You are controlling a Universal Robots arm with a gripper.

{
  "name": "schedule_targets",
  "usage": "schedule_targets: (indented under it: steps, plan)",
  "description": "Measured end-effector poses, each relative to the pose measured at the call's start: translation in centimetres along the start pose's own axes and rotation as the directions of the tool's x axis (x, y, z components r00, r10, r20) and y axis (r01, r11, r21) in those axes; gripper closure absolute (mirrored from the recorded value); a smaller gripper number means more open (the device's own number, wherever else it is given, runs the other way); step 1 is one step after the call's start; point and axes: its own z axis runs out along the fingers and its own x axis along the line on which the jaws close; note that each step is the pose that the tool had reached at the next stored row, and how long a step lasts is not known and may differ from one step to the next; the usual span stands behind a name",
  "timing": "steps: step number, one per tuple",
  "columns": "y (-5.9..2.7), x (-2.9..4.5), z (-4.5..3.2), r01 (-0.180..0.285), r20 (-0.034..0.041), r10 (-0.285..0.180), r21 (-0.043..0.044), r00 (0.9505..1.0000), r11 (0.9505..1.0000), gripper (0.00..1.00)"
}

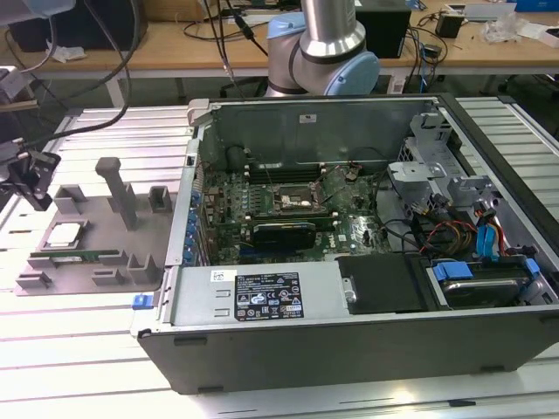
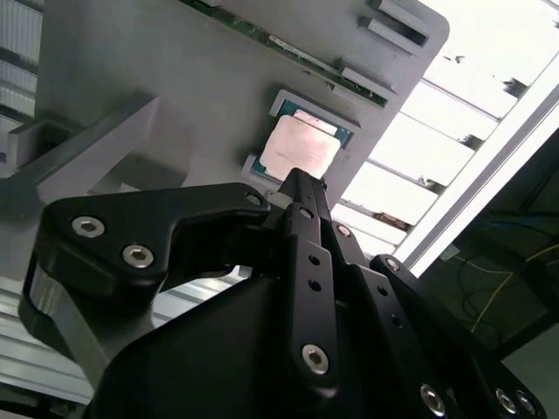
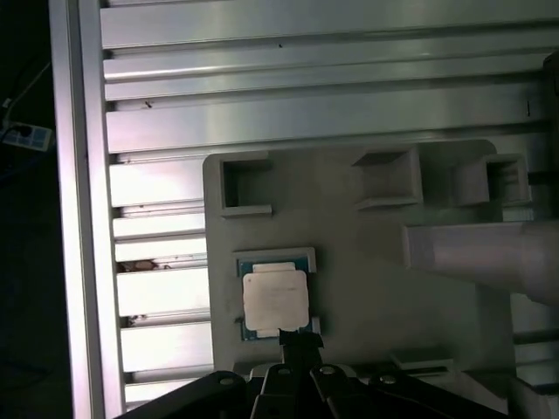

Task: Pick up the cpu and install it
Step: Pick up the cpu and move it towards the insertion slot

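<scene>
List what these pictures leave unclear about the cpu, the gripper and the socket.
1. The cpu: part of its near edge is covered by the gripper in both wrist views.
2. The gap between the two: its exact size can't be read.
3. The socket, exterior view: too small to make out its pins.

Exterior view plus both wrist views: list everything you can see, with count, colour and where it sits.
cpu: one, silver top, in a pocket of the tray.
memory stick: one, green, slotted along the tray's edge.
tray: one, grey, on the table at the exterior view's left.
case: one, grey, open, beside the tray.
motherboard: one, green, inside the case.
socket: one, black with metal frame, on the motherboard.
cables: several, red and blue, at the case's end on the exterior view's right.
table: one, silver slats, under it all.
arm: one, grey and pale blue, behind the case.
gripper: one, black, over the tray, close to the cpu.
</scene>
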Motion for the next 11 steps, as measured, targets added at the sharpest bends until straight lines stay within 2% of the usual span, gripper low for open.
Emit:
schedule_targets:
  steps: [11]
  plan:
    - [-0.11,0.06,2.26,0.0,-0.0001,0.0,0.0,1.0,1.0,0.89]
